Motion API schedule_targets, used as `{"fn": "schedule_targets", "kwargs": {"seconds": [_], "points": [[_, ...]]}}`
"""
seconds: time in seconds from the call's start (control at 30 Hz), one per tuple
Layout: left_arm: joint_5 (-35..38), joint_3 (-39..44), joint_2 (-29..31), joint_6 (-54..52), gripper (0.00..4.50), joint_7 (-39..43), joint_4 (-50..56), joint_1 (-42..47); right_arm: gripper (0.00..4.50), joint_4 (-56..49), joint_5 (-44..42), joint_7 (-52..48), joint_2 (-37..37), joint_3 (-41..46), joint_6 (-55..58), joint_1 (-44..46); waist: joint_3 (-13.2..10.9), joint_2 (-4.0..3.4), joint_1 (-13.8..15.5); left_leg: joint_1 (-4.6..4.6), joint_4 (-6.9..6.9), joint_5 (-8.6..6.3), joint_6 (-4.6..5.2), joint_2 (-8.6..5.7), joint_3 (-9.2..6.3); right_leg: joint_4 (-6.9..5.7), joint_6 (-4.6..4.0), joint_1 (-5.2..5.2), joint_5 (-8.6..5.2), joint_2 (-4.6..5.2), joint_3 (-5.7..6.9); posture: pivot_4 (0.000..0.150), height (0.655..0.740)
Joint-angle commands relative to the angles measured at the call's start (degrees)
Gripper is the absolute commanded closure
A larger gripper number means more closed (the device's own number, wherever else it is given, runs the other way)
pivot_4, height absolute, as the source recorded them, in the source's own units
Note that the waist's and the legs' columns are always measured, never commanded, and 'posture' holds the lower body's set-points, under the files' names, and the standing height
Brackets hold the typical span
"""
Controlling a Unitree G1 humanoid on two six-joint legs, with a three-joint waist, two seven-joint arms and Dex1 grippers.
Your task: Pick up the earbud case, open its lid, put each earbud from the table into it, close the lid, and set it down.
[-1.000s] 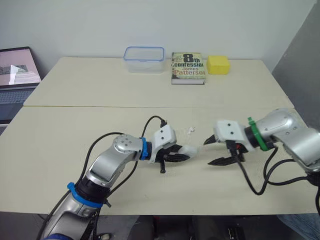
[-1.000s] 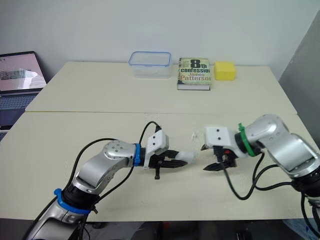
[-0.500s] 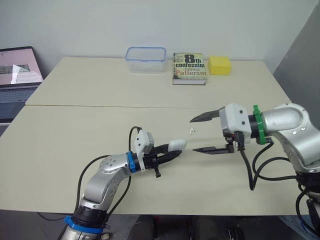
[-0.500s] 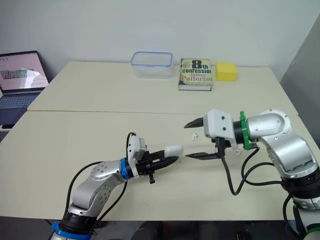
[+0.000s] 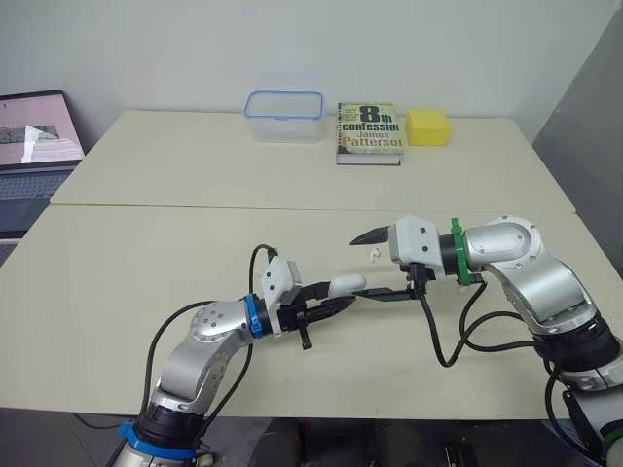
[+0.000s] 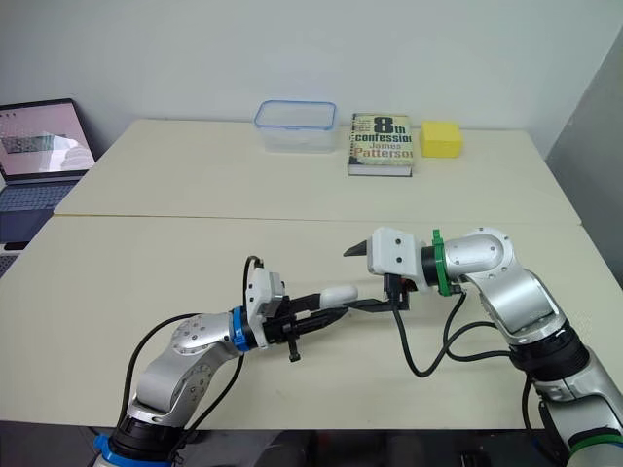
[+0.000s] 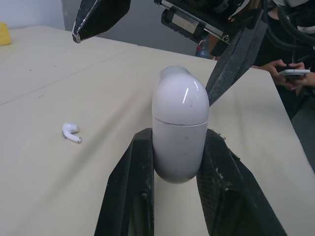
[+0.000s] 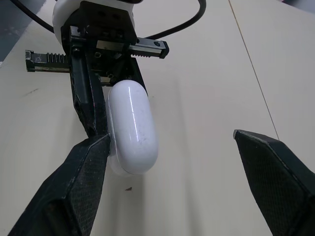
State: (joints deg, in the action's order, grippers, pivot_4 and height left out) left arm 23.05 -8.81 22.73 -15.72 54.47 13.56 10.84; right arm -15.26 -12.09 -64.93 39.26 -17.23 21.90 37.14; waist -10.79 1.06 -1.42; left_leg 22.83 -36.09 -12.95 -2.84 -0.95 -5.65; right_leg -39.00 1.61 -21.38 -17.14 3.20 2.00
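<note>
Holding the earbud case [image 5: 346,284] by its lower half, the left end effector [image 5: 339,298] is closed on it, just above the middle of the worktop [image 5: 146,253]. The case looks light, hard and glossy, so probably slippery; its lid end stays free for taking. The right end effector [image 5: 362,267] is wide open, with one finger beside the lid. One earbud [image 7: 71,132] lies just beyond, with bare room around it.

Glossy white earbud case [image 7: 178,128]; white earbud [image 7: 71,133] on the plain cream table [image 5: 146,253]. Left gripper [image 5: 341,296] and right gripper [image 5: 356,268] have black fingers, behind a blue wrist ring [image 5: 252,316] and a green wrist ring [image 5: 455,265]. Clear container [image 5: 282,115] with blue rim, pale green book [image 5: 368,131] with dark lettering, yellow sponge [image 5: 426,126]
</note>
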Motion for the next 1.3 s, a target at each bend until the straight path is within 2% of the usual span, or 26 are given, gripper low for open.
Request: {"fn": "schedule_targets", "kwargs": {"seconds": [0.03,0.6,0.8,0.93,1.17,1.3], "points": [[-0.2,-1.2,0.4,1.4,3.73,1.1,1.4,0.4,0.33,-0.2,-0.2,0.4,-0.1,1.9,-0.2,2.1,0.0,0.00,0.0,0.00,0.00,0.00,0.00,0.00,0.00,0.00,0.00,0.00,0.00,0.00,0.00,0.150,0.7400],[-1.2,-1.8,1.8,4.3,3.73,1.5,1.2,-0.9,0.33,-1.7,-6.9,-2.6,2.1,5.8,5.6,3.4,0.0,0.00,0.0,0.01,0.01,0.00,0.01,0.00,0.00,0.00,0.00,-0.01,0.00,0.00,0.00,0.150,0.7400],[-0.4,0.6,0.3,5.0,3.73,-1.7,1.2,-1.4,0.33,-1.3,-8.5,-3.0,4.9,8.8,6.3,2.6,0.0,0.00,0.0,0.01,0.01,-0.01,0.01,0.00,0.00,0.01,0.00,0.00,0.00,0.00,0.00,0.150,0.7400],[-2.5,3.3,-2.3,10.4,3.73,-6.0,0.0,-1.9,0.33,-1.6,-8.7,-1.9,6.0,10.5,6.9,1.2,0.0,0.00,0.1,0.01,0.01,-0.01,0.01,0.01,0.02,0.01,0.00,-0.01,0.00,0.00,0.00,0.150,0.7400],[-4.9,6.9,-6.1,17.5,3.73,-12.7,-3.8,-1.9,0.33,-4.3,-8.7,2.1,6.6,14.7,7.3,-5.3,0.0,0.00,0.5,0.02,0.00,-0.01,0.01,-0.01,0.03,0.01,0.00,0.00,0.00,0.01,0.00,0.150,0.7400],[-6.3,8.0,-7.5,21.1,3.73,-15.7,-5.0,-2.4,0.33,-8.2,-10.6,5.9,6.6,19.2,9.4,-12.4,0.0,0.00,1.0,0.02,0.00,-0.01,0.01,0.00,0.04,0.02,0.00,0.00,0.00,0.01,0.01,0.150,0.7400]]}}
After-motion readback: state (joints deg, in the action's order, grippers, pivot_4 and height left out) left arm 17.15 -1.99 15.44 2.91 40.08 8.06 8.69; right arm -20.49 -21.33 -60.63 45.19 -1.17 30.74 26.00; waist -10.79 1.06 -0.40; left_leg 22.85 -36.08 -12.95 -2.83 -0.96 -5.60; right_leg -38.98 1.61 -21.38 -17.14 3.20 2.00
